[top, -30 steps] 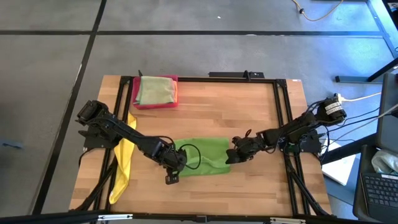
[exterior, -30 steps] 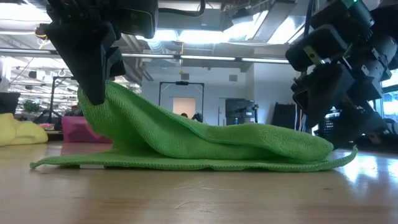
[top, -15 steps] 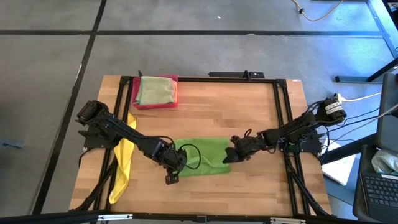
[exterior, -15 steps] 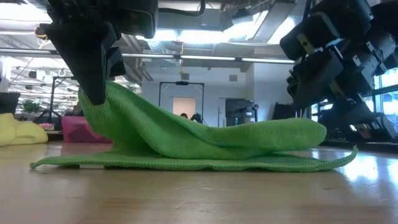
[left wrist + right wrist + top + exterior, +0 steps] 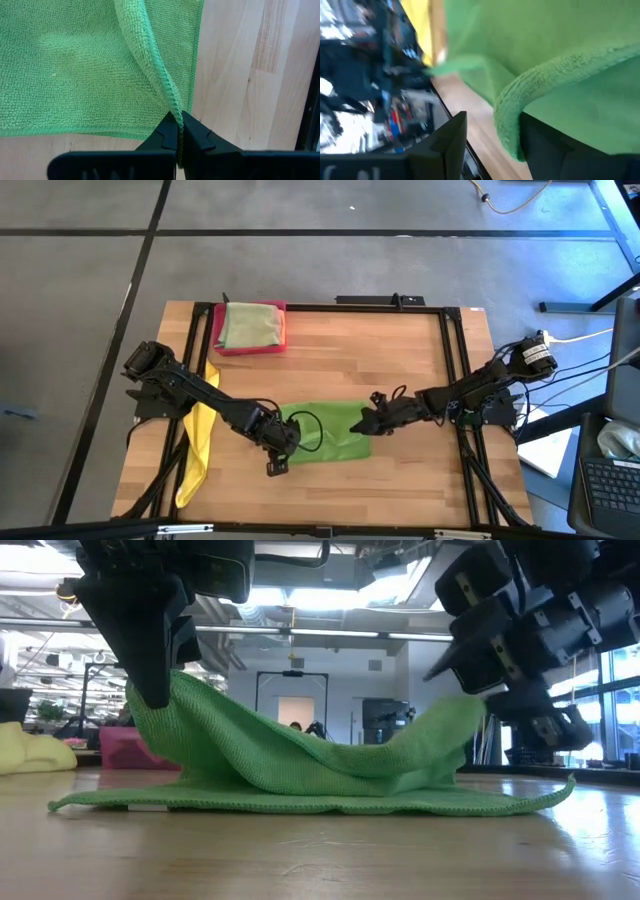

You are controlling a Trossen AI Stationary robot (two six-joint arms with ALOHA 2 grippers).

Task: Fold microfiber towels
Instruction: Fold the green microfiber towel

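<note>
Showing no readable brand, label or writing anywhere. Lying along the left edge of the wooden table (image 5: 400, 370), partly under the left arm, a yellow towel (image 5: 197, 442), with its lower end hanging near the rim. Sitting at the far left corner, a pink-red tray (image 5: 218, 340) carrying a folded pale olive-green towel (image 5: 250, 326). Spreading flat at the middle front, a bright green towel (image 5: 325, 430). Pinching its left corner with fingers pressed together on the hem, the left gripper (image 5: 178, 144), lifting that corner off the wood. Straddling the raised fold on the right side, the right gripper (image 5: 368, 425), fingers part open around the cloth in the blurred right wrist view. Leaving bare wood behind and right of the green towel.
</note>
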